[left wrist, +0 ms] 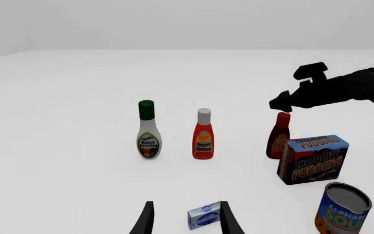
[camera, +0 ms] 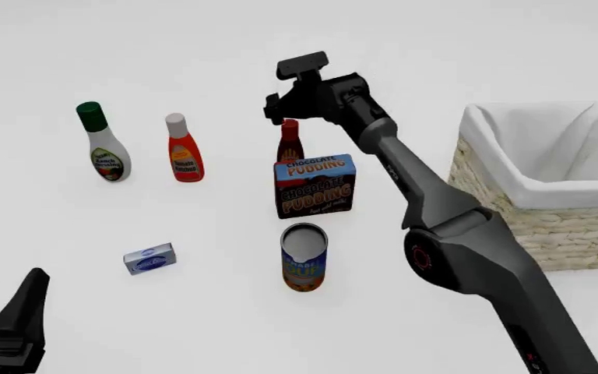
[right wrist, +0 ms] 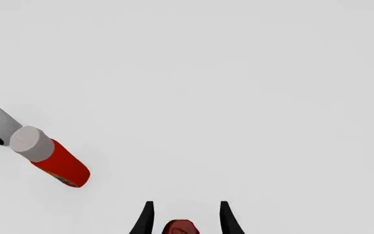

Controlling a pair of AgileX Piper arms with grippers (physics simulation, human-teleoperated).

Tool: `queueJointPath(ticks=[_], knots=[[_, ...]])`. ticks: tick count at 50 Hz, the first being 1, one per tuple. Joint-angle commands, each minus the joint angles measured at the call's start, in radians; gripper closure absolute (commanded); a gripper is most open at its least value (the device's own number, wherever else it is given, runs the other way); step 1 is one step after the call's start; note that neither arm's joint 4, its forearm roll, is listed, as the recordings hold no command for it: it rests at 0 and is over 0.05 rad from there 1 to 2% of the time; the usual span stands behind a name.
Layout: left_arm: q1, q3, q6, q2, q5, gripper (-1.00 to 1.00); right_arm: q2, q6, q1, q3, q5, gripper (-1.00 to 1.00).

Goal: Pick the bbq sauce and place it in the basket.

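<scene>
Near the front view's upper centre, my right tool [camera: 275, 105] gapes over the bbq sauce [camera: 290, 142]; rigid, light, tippy — grip its neck.

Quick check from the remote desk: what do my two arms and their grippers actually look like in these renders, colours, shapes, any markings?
Both arms are matte black to dark grey. The right arm has rounded tubular links, a bulky round elbow housing with a faint red ring mark, and a blocky boxy camera mount behind the right gripper. Each gripper ends in two thin, black, tapering fingers. The left gripper matches. No cables show.
</scene>
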Motion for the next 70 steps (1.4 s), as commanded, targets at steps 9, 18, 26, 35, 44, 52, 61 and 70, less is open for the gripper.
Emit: queueJointPath(ticks=[9, 18, 26, 35, 44, 52, 61, 70], knots=[[0.0, 0.0, 0.0, 0.0, 0.0, -1.0, 0.061, 0.019, 0.009, -0.035, 0.038, -1.0], [0.0, 0.0, 0.0, 0.0, 0.0, -1.0, 0.084, 0.019, 0.012, -0.04, 0.052, -1.0], [0.0, 0.0, 0.0, 0.0, 0.0, -1.0, 0.095, 0.018, 0.015, -0.04, 0.06, -1.0], [0.0, 0.0, 0.0, 0.0, 0.0, -1.0, 0.103, 0.012, 0.014, -0.042, 0.069, -1.0], [0.0, 0.0, 0.0, 0.0, 0.0, -1.0, 0.112, 0.004, 0.009, -0.042, 0.077, -1.0], [0.0, 0.0, 0.0, 0.0, 0.0, -1.0, 0.12, 0.002, 0.007, -0.042, 0.083, -1.0], [0.0, 0.0, 0.0, 0.0, 0.0, -1.0, 0.124, 0.0, 0.008, -0.042, 0.086, -1.0], [0.0, 0.0, 0.0, 0.0, 0.0, -1.0, 0.121, -0.001, 0.008, -0.041, 0.084, 1.0]])
